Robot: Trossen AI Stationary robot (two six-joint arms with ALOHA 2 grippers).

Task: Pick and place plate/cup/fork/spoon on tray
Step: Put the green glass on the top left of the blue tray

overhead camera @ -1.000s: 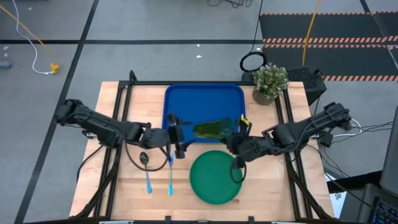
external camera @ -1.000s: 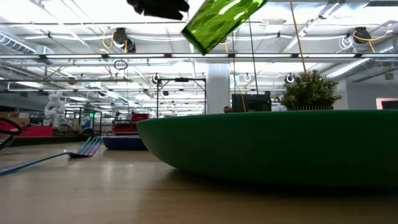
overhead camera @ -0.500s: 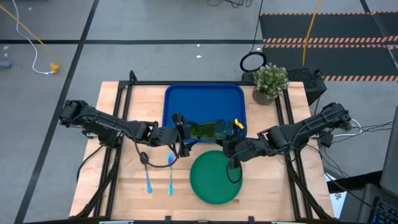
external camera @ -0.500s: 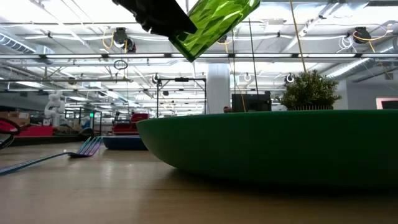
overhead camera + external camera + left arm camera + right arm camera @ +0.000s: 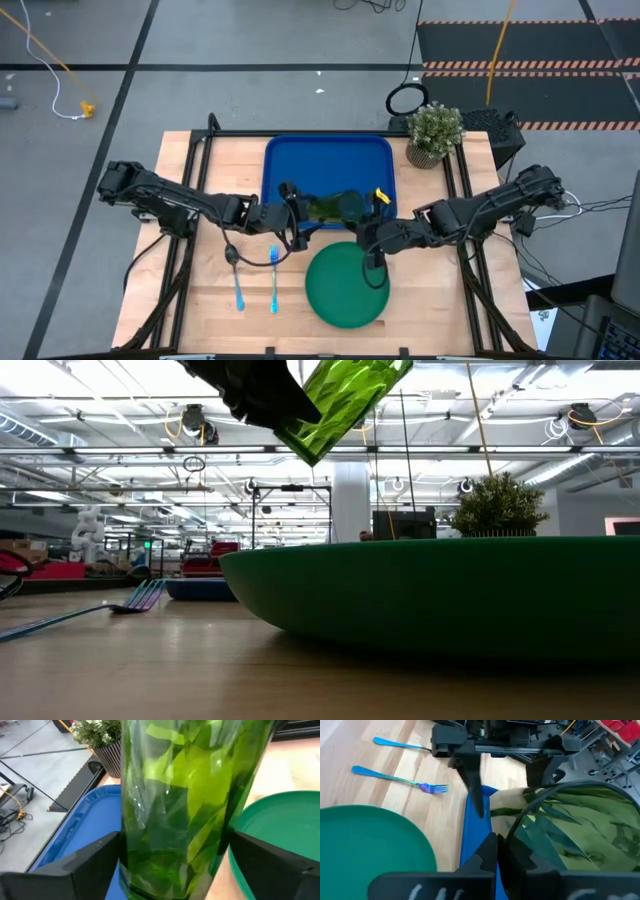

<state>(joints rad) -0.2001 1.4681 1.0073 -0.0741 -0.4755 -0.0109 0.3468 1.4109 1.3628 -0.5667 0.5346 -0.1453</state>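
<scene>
The cup (image 5: 335,208), clamped by the right gripper (image 5: 368,222), hangs tilted between tray (image 5: 290,160) and plate (image 5: 345,290).

The wooden tabletop (image 5: 200,300) stands on a grey floor (image 5: 250,40) marked with dark tape lines. A yellow cable (image 5: 45,55) crosses the floor; striped black mats (image 5: 520,50) lie at one side. Overhead – white ceiling trusses (image 5: 120,420) with lamps and hanging cables. A potted plant (image 5: 434,133) occupies one tabletop corner.
</scene>
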